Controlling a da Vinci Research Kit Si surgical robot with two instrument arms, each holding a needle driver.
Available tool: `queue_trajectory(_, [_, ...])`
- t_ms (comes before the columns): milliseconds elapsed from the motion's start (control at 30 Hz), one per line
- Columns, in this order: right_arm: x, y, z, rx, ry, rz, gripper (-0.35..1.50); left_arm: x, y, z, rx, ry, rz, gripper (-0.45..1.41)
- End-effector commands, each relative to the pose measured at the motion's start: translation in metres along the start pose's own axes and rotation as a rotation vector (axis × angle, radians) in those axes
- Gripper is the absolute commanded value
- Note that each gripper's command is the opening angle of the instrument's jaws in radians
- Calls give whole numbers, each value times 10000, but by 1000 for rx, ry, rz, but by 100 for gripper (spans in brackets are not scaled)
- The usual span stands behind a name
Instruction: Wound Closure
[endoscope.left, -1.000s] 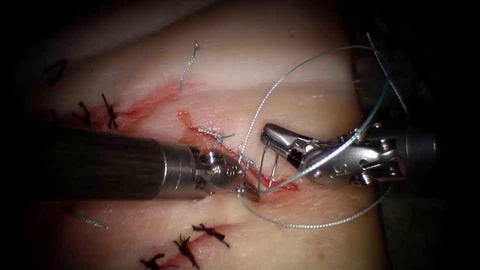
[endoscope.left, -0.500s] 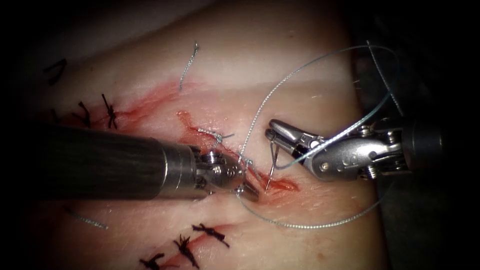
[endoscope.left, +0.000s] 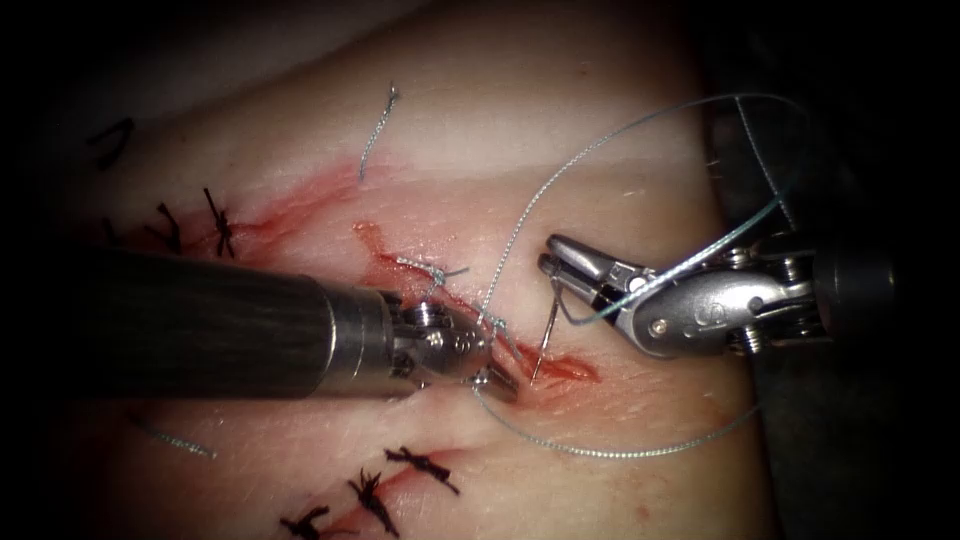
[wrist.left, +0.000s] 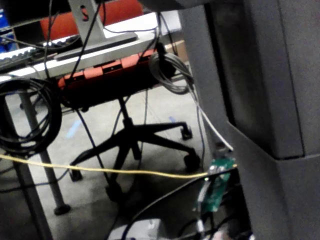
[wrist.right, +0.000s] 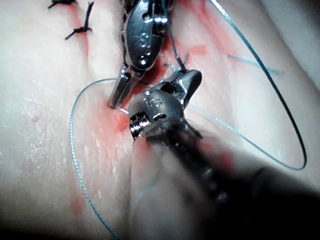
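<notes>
My right tool (endoscope.left: 553, 262) comes in from the right and is shut on the curved needle (endoscope.left: 545, 335) near its upper end. The needle hangs down from the jaws, with its lower end in the red cut (endoscope.left: 570, 370) at the right lip. My left tool (endoscope.left: 497, 381) lies across the tissue (endoscope.left: 560, 160) from the left, jaws shut at the cut's left lip, seemingly pinching tissue. Pale blue thread (endoscope.left: 600, 452) leaves the cut beside those jaws and sweeps right. A second strand arcs high over the right tool. In the right wrist view the left tool (wrist.right: 121, 92) points at the cut in front of my right tool (wrist.right: 186, 82).
A knotted pale stitch (endoscope.left: 432, 269) sits on the cut just up-left of the tools. Black stitches (endoscope.left: 218, 225) close older cuts at the upper left and along the bottom (endoscope.left: 422, 466). Loose cut thread ends (endoscope.left: 378, 128) lie on the tissue. The tissue's right edge (endoscope.left: 735, 240) drops into dark.
My right tool has shifted to the right and slightly up, carrying the needle; the needle's lower end stayed nearly in place, near the left jaws. The overhead thread loop widened. The left tool stayed still.
</notes>
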Motion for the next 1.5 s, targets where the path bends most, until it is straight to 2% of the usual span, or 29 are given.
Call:
queue_trajectory(33, [2,-3,8,-1,4,-20,-35,1,0,7,-1,0,0,-45])
queue_trajectory(367, [-1,-7,7,7,17,-149,-35,1,0,6,-1,1,0,-45])
queue_trajectory(533, [-4,-12,7,8,20,-66,-35,1,0,5,1,3,0,-45])
queue_trajectory(600, [-6,-15,7,20,6,-18,-35,2,-1,5,3,4,0,-45])
queue_trajectory(733, [-13,-19,6,32,-19,175,-35,2,-2,4,4,5,1,-43])
queue_trajectory(833, [-16,-16,6,30,-24,293,-35,2,-2,4,3,5,1,-37])
queue_trajectory(900, [-18,-14,7,30,-29,364,-35,3,-2,2,2,5,1,-27])
queue_trajectory(1000, [-21,-10,7,37,-39,519,-35,5,-3,-3,-1,8,-5,10])
queue_trajectory(1067, [-23,-7,7,33,-47,639,-35,7,-5,-8,3,8,36,41])
queue_trajectory(1133, [-27,-4,7,33,-49,710,-35,9,-6,-12,-2,18,103,57])
queue_trajectory(1300, [-41,0,5,33,-52,853,-35,13,-8,-31,-2,88,223,46])
queue_trajectory(1333, [-43,0,5,32,-53,881,-35,15,-7,-38,1,104,279,37])
queue_trajectory(1500, [-57,-3,8,26,-59,1030,-35,29,-2,-62,-19,178,554,39])
